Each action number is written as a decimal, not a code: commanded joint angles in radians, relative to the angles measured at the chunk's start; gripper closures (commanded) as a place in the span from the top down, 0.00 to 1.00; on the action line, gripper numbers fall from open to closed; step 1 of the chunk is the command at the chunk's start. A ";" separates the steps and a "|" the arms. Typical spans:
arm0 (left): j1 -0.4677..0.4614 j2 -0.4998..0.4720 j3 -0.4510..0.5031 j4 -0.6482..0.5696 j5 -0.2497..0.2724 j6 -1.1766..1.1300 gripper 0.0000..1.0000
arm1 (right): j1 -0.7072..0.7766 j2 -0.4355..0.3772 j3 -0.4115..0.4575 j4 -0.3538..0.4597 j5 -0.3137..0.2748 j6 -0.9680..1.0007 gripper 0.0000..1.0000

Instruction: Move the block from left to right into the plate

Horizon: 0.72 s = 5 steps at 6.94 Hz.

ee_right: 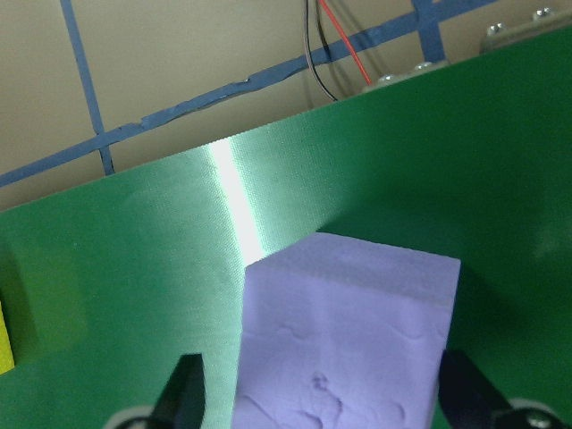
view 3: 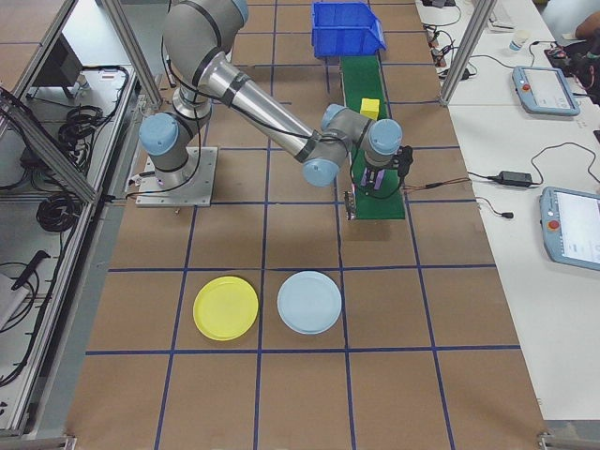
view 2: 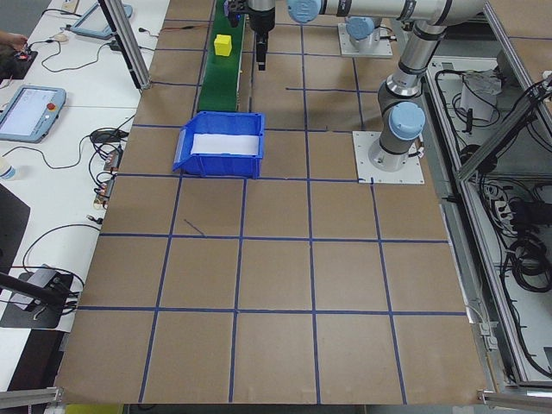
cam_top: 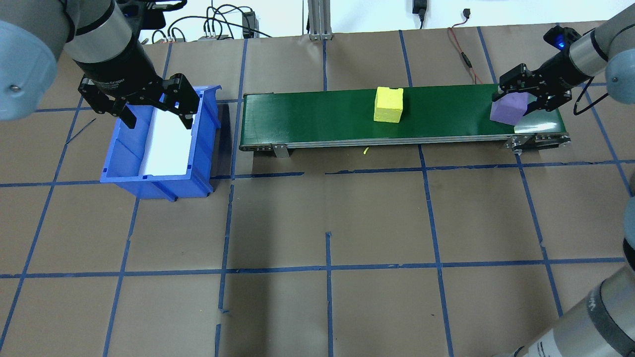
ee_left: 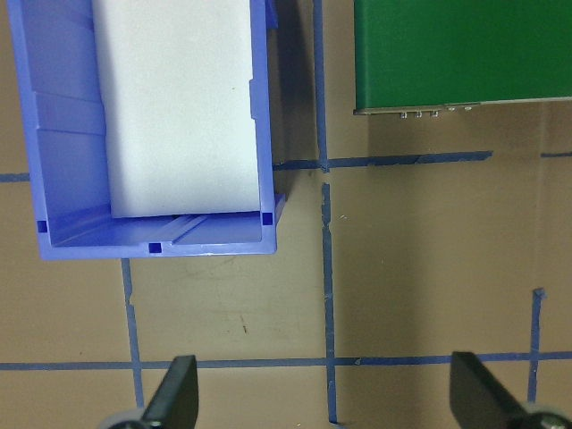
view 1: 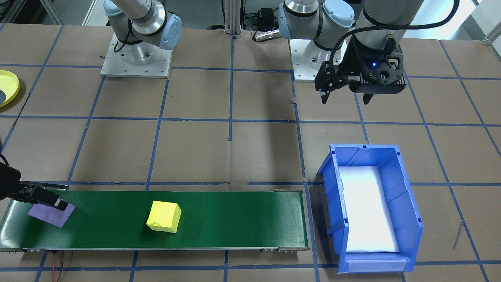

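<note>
Right wrist-mounted view: right gripper (ee_right: pixel 317 407) jaws spread around purple block (ee_right: pixel 344 344) on green conveyor belt (ee_right: pixel 134 268), unclamped; off-centre closing could skew it.

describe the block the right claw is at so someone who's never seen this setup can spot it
Find the long green conveyor belt across the far side of the table, then go to the end away from the blue bin. The purple block sits there, between the fingers of the right claw. The only other block on the belt is the yellow block near its middle, with no claw near it.
</note>
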 commanded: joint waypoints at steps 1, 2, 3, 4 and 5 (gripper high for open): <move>0.000 0.001 0.000 0.000 -0.001 0.000 1.00 | 0.000 -0.010 -0.003 0.002 -0.043 0.005 0.41; 0.000 0.001 0.000 0.000 -0.003 0.000 1.00 | -0.001 -0.016 -0.014 0.002 -0.087 0.005 0.34; 0.000 0.001 0.000 0.000 -0.001 0.000 1.00 | -0.003 -0.028 -0.017 0.003 -0.126 0.003 0.33; 0.000 0.001 0.000 0.000 -0.001 0.000 1.00 | -0.017 -0.056 -0.025 0.011 -0.178 -0.012 0.33; 0.000 0.001 0.000 0.000 -0.001 0.000 1.00 | -0.059 -0.064 -0.037 0.025 -0.230 -0.085 0.33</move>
